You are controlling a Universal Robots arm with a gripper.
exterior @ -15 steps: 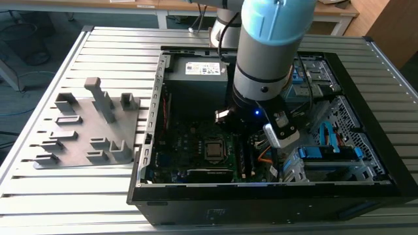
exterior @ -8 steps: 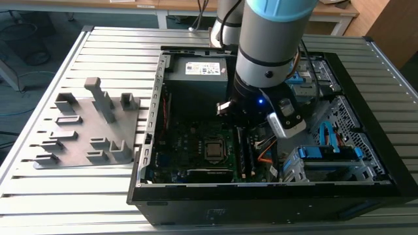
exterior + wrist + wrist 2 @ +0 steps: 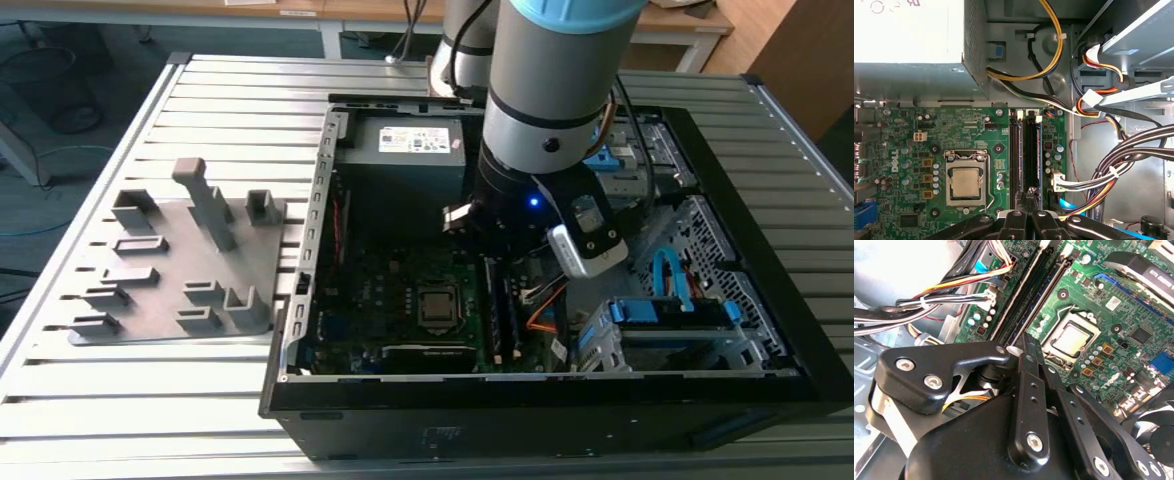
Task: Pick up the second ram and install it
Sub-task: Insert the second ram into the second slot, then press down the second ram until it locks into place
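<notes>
My gripper (image 3: 489, 252) hangs low inside the open computer case, over the two long memory slots beside the processor socket (image 3: 965, 182). In both wrist views its fingertips (image 3: 1028, 193) (image 3: 1023, 342) are pressed together, with no gap, above one end of the slots. The second ram (image 3: 1031, 150) (image 3: 509, 315) (image 3: 1046, 295) is a thin dark stick lying along the slot farther from the socket, directly below the fingers. Another dark stick (image 3: 1015, 150) fills the neighbouring slot. I cannot tell whether the fingertips touch the ram.
A grey holder tray (image 3: 174, 265) with upright blocks lies on the slatted table at the exterior view's left. Bundled cables (image 3: 1114, 165) run close beside the slots. The power supply (image 3: 400, 150) and a drive cage with blue cables (image 3: 667, 300) flank the motherboard.
</notes>
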